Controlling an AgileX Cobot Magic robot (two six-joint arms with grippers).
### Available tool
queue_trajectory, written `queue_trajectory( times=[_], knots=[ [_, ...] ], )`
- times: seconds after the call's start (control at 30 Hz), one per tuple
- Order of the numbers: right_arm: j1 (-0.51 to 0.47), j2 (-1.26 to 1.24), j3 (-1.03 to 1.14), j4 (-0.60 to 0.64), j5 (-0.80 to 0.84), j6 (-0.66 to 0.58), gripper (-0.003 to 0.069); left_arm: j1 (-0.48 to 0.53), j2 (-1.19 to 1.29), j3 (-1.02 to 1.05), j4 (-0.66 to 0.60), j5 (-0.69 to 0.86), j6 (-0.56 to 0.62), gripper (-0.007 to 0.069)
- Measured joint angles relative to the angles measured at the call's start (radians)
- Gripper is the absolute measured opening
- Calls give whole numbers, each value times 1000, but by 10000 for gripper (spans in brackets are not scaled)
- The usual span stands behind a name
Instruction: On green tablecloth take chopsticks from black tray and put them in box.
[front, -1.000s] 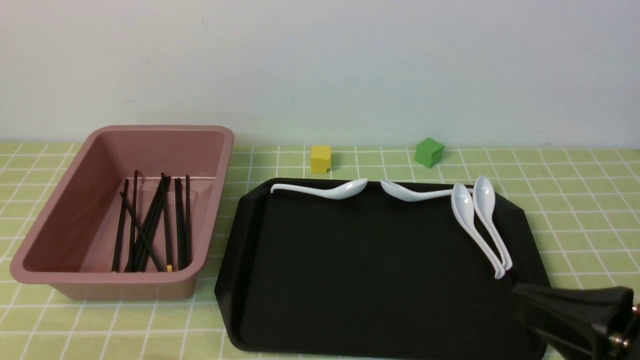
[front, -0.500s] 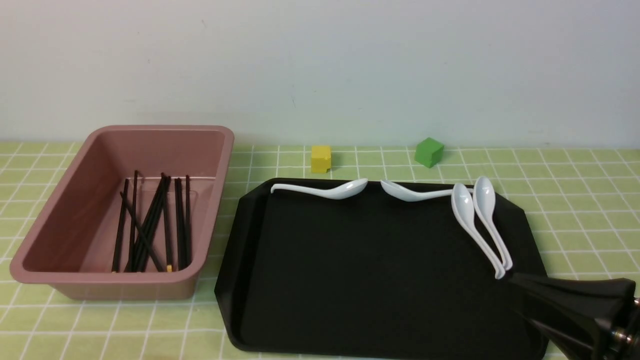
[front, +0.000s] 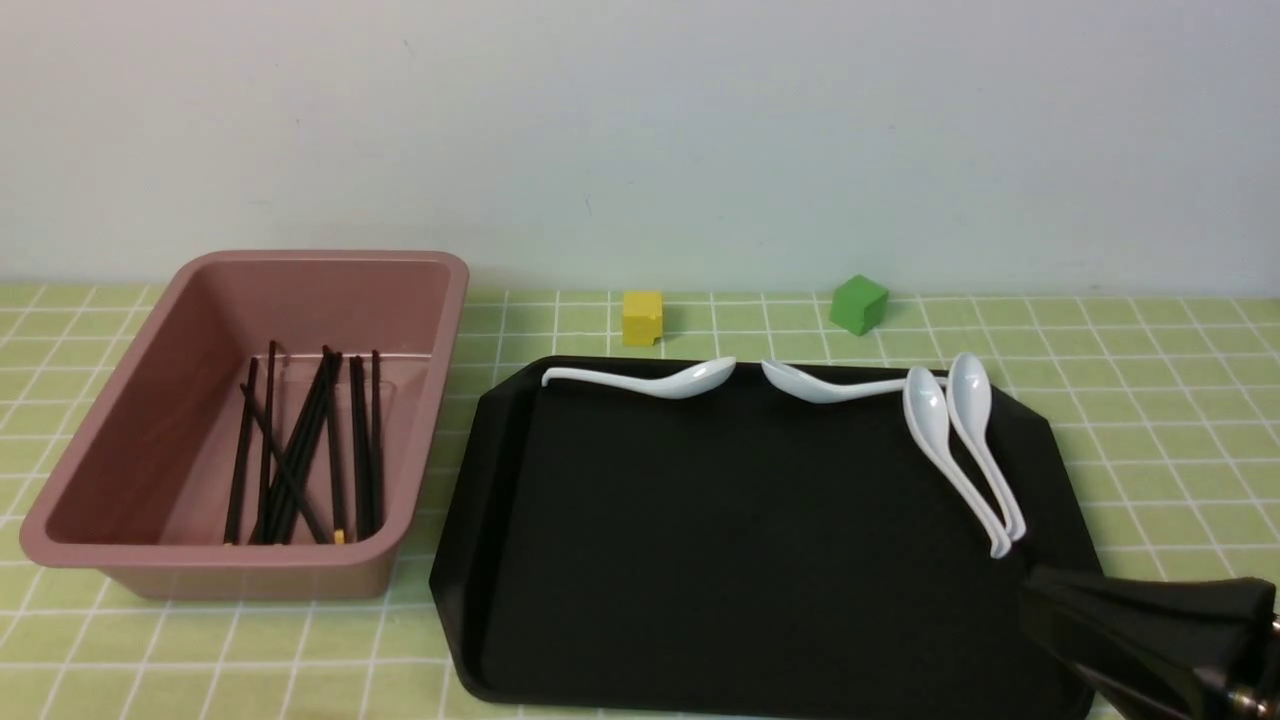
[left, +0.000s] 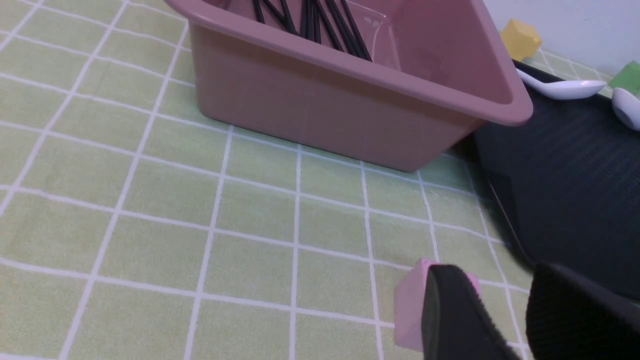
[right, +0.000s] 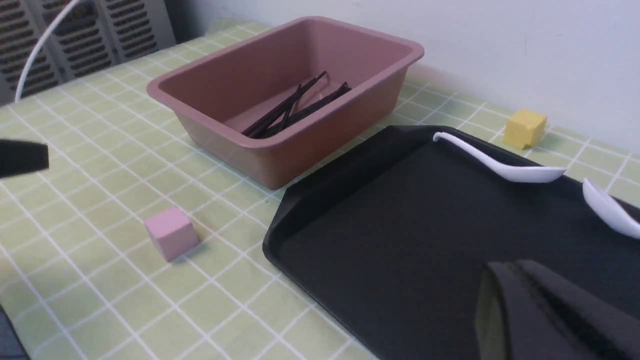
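Observation:
Several black chopsticks lie inside the pink box at the left of the green tablecloth; they also show in the right wrist view. The black tray holds only white spoons; I see no chopsticks on it. My right gripper is shut and empty, well above the tray's near right corner. My left gripper is open and empty, over the cloth in front of the box, beside the tray's left edge. It is out of the front view.
Several white spoons lie along the tray's far edge and right side. A yellow cube and a green cube stand behind the tray. A small pink cube sits on the cloth by the left gripper's fingers.
My right gripper rose slightly towards the spoons' handles, then dropped back to about where it was. Nothing else has moved.

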Motion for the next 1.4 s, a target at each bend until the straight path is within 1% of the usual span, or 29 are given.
queue_trajectory(
  times=[0.1, 0.17, 0.23, 0.3, 0.37, 0.43, 0.47, 0.53, 0.57, 0.63, 0.77, 0.8, 0.83, 0.9, 0.93, 0.97, 1.03, 1.13, 1.4],
  knots=[
    [-22, -53, 30, 84, 20, -145, 25, 0, 0, 0, 0, 0, 0, 238],
    [-76, -93, 53, 182, 31, -262, 26, 0, 0, 0, 0, 0, 0, 238],
    [-134, -121, 76, 259, 29, -340, 27, 0, 0, 0, 0, 0, 0, 238],
    [-224, -164, 126, 355, 5, -427, 31, 0, 0, 0, 0, 0, 0, 238],
    [-303, -208, 172, 412, -25, -473, 34, 0, 0, 0, 1, 0, 0, 238],
    [-340, -245, 207, 433, -43, -491, 35, 0, 0, 0, 1, 0, 0, 238],
    [-402, -310, 253, 448, -56, -504, 36, 0, 0, 0, 1, 0, 0, 238],
    [-442, -360, 291, 454, -58, -507, 38, 0, 0, 0, 1, 0, 0, 238],
    [-501, -432, 330, 459, -49, -510, 41, 0, 0, 0, 1, 0, 0, 238],
    [-561, -489, 370, 462, -43, -500, 43, 0, 0, 0, 1, 0, 0, 238],
    [-669, -572, 417, 453, -18, -422, 47, 0, 0, 0, 1, 0, 0, 239],
    [-679, -582, 417, 447, -8, -405, 48, 0, 0, 0, 1, 0, 0, 239],
    [-718, -607, 417, 411, 27, -369, 52, 0, 0, 0, 1, 0, 0, 239],
    [-749, -620, 417, 359, 77, -342, 55, 0, 0, 0, 1, 0, 0, 239],
    [-751, -620, 417, 359, 77, -342, 55, 0, 0, 0, 1, 0, 0, 239],
    [-764, -621, 417, 328, 115, -332, 57, 0, 0, 0, 1, 0, 0, 239],
    [-775, -621, 417, 305, 170, -323, 59, 0, 0, 0, 1, 0, 0, 239],
    [-779, -621, 416, 299, 235, -317, 64, 0, 0, 0, 0, 0, 0, 239],
    [-783, -621, 412, 305, 257, -316, 72, 0, 0, 0, 0, 0, 0, 239]
  ],
)
